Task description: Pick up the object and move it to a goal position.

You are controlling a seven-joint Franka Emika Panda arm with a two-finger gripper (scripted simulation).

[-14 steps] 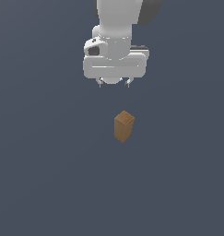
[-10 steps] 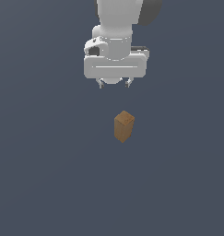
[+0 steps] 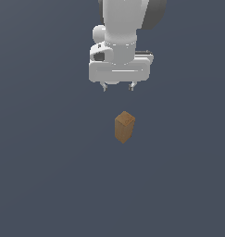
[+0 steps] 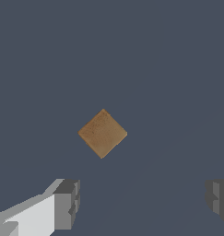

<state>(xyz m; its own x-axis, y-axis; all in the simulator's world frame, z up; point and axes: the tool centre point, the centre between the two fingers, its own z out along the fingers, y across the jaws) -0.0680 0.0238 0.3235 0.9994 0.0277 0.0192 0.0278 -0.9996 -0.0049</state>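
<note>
The object (image 3: 124,127) is a small tall block of brown wood grain, standing upright on the dark grey floor. In the wrist view I look down on the object (image 4: 103,133), its square top turned like a diamond. My white gripper (image 3: 117,87) hangs above the block and slightly toward the exterior view's left, clear of it. Its short fingertips (image 3: 104,87) stand wide apart, so it is open with nothing between them. The wrist view shows the gripper (image 4: 143,200) with both grey pads (image 4: 67,204) spread, and the block lies outside the gap between them.
A plain dark grey floor (image 3: 44,176) surrounds the block on every side. No other object, container or edge shows in either view.
The gripper has shifted slightly toward the exterior view's right, nearer above the block. The block has not moved and the fingers stay open.
</note>
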